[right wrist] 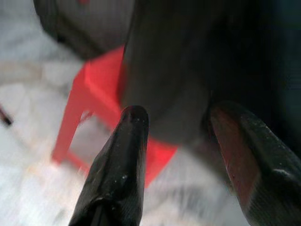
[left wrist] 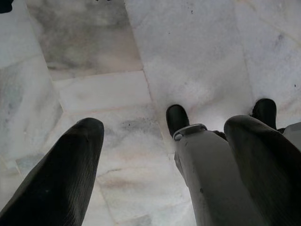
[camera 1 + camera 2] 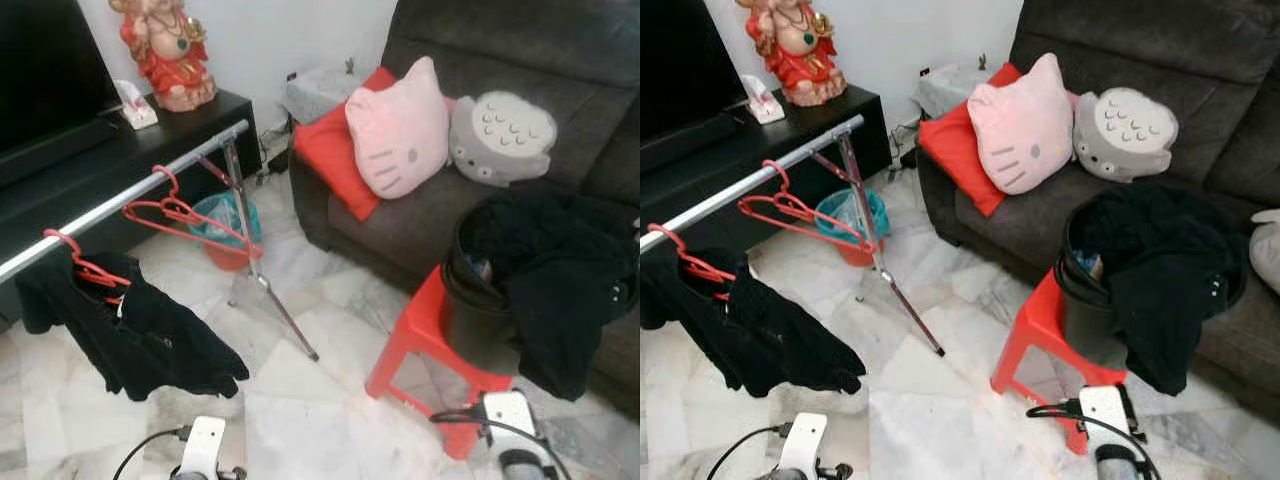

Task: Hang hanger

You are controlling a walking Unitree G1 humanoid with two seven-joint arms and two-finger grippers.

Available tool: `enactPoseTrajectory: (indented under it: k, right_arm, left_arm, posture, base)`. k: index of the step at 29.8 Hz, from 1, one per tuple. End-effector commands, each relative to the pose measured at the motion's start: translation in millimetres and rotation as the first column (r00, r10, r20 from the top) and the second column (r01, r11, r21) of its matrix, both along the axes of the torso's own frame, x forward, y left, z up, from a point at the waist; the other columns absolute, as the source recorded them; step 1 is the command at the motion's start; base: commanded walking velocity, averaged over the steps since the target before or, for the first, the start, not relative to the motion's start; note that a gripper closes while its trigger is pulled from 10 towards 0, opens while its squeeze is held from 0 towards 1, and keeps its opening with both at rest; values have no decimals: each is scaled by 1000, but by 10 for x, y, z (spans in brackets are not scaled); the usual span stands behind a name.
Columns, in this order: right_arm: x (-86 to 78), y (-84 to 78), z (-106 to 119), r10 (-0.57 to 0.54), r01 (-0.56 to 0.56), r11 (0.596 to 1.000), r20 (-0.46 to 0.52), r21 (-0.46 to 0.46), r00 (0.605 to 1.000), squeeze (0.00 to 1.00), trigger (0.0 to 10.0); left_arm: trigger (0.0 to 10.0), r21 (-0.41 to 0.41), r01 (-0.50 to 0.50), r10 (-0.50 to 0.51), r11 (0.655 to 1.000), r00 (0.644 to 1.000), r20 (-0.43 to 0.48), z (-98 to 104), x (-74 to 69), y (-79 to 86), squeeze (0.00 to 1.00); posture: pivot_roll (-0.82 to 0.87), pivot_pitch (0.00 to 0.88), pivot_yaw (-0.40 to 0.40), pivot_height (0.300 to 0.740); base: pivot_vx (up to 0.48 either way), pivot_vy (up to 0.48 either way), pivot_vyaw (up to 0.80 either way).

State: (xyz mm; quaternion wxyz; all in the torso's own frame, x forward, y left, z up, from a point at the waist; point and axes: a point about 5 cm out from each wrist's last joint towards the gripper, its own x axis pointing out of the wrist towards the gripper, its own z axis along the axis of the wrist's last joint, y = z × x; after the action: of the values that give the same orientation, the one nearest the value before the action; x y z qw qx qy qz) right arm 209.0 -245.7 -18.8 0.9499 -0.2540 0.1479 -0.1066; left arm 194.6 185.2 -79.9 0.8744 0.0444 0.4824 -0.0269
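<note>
right end effector (image 1: 181, 122) open, marble floor (image 3: 300, 400), sofa (image 3: 560, 60)

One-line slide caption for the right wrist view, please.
Open right gripper faces the dark bucket standing on the red stool.

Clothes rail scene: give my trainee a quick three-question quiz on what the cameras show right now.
1. True or false: a black garment hangs from a red hanger on the rail.
2. What does the dark bucket stand on?
A. the sofa
B. a red stool
C. the floor
3. What does the second red hanger on the rail carry?

Key
1. True.
2. B, the red stool.
3. Nothing; it hangs bare.
</note>
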Motion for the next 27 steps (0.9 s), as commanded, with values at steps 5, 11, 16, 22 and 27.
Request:
enactPoseTrajectory:
  k: [5,11,16,22,27]
  right_arm:
    - [208,106,294,113,-97,989,147,-113,983,0,10000]
    - [439,166,493,150,-109,964,155,-241,977,0,10000]
    - [640,146,568,112,-70,955,130,-288,985,0,10000]
    - [790,128,617,76,-56,950,53,-306,996,0,10000]
    - [826,128,616,65,-53,949,30,-310,997,0,10000]
  left_arm:
    - [10000,25,15,-15,1000,1000,-7,-3,-17,50,0]
    - [10000,31,25,-25,999,1000,-7,2,-9,50,0]
    - [10000,26,25,-25,999,1000,-4,6,3,41,0]
    - [10000,22,11,-11,1000,1000,2,13,15,44,0]
    - [10000,19,8,-8,1000,1000,1,14,18,41,0]
  posture:
    - [-23,0,40,740]
    - [-29,0,42,740]
    - [-23,0,43,740]
    - [-17,0,42,740]
    - [-18,0,44,740]
  base:
    - [0,0,0]
    - [0,0,0]
    - [0,0,0]
    - [0,0,0]
    - [0,0,0]
